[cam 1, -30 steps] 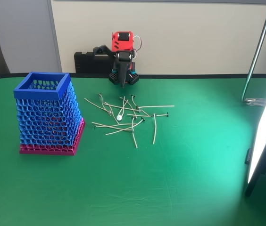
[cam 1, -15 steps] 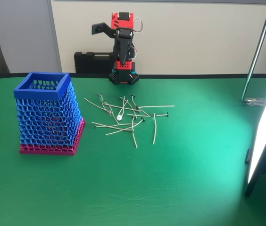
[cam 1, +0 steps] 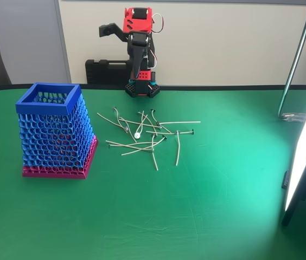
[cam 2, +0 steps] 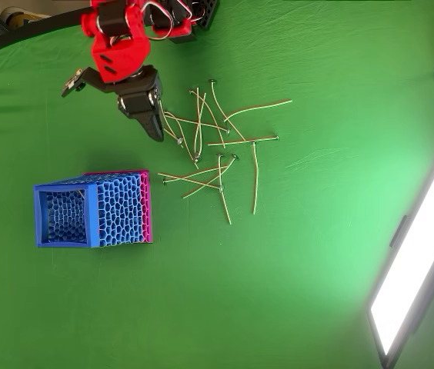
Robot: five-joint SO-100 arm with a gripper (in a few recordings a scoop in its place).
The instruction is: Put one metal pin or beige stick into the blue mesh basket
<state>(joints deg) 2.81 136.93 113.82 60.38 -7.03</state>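
The red and black arm stands tall at the back of the green table (cam 1: 207,216), its gripper (cam 1: 135,75) hanging point-down in the fixed view, well above the cloth. In the overhead view the gripper (cam 2: 155,132) sits beyond the far edge of the scatter of thin sticks (cam 2: 217,146). From where I stand its claw looks drawn together into one dark point with nothing in it, though I cannot be sure of a small gap.

The one to go for is the beige stick with the white round head (cam 1: 137,135), lying among the crossed dark-tipped sticks near the left side of the heap, its head towards the front of the table. The blue mesh basket (cam 1: 49,103) stands upright to the left, apart from the pile, and looks empty as far as its mesh lets me see.

To do this well, I think the claw should part before it comes down, straddle the stick across its length at a stretch where no neighbour crosses it, and close low against the cloth. These things are thin; a high pinch would likely slip, and a careless one drags two along.
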